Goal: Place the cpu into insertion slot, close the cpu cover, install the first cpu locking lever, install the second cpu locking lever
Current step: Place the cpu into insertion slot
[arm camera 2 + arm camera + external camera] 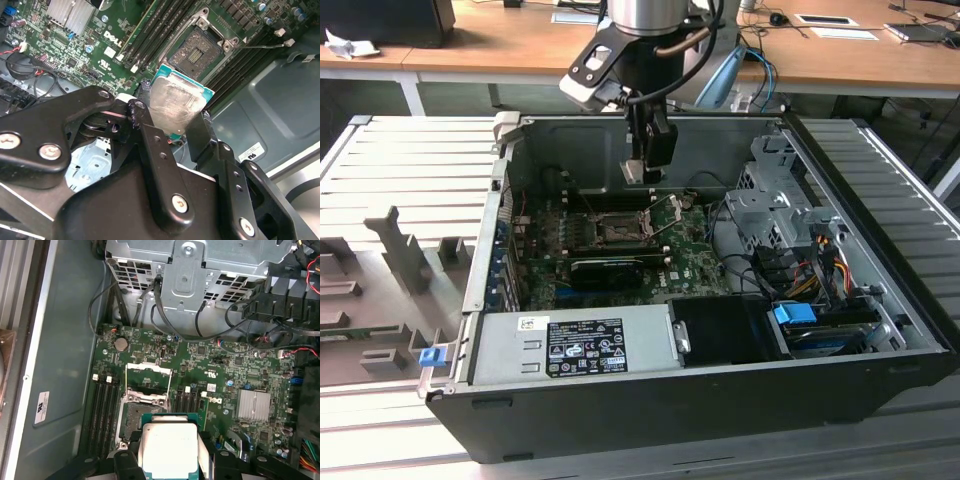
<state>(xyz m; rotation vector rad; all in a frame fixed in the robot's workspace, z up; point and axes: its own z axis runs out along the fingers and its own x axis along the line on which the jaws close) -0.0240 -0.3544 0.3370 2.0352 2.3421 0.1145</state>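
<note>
Fingers (pixel 150 127), two, clamp one cpu (pixel 176 102) above one insertion slot (pixel 200 50).

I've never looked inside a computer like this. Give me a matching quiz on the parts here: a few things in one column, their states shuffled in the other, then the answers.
Things:
1. the cpu
2. the insertion slot
3. the cpu cover
4. the heat sink

States:
A. swung open, off the slot
B. clamped between the fingers of the gripper
C. silvery finned block on the green board
D. uncovered, with nothing in it

Pairs: 1-B; 2-D; 3-A; 4-C
</note>
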